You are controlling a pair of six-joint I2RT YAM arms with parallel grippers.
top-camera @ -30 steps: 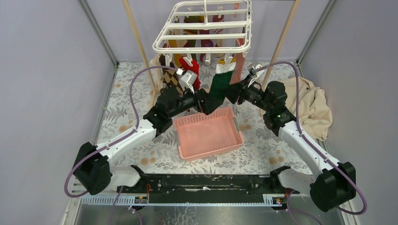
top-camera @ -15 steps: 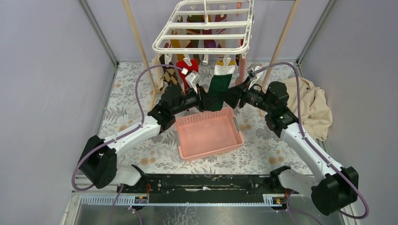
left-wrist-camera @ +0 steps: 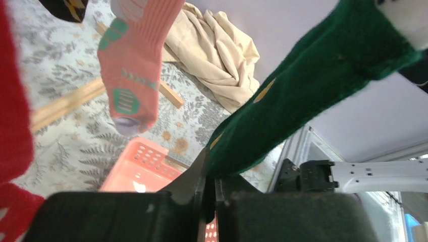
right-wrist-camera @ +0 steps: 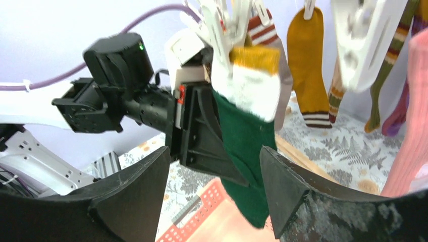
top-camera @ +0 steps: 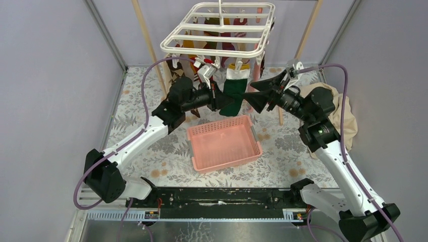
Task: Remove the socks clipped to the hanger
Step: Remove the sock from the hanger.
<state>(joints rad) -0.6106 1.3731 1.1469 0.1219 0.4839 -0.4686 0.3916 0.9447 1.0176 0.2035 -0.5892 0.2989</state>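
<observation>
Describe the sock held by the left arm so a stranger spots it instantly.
Find the white hanger above the pink basket. On its near edge, beside a red sock, hangs the green sock. It alone is dark green with a white cuff, its foot pinched by the left end effector.

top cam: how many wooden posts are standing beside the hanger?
2. One post stands left of the hanger; the other post stands right of it, its lower part hidden behind the right arm. More wood may be hidden behind the socks.

Overhead view looks down from behind; both wrist views closely face the green sock (top-camera: 233, 98).
</observation>
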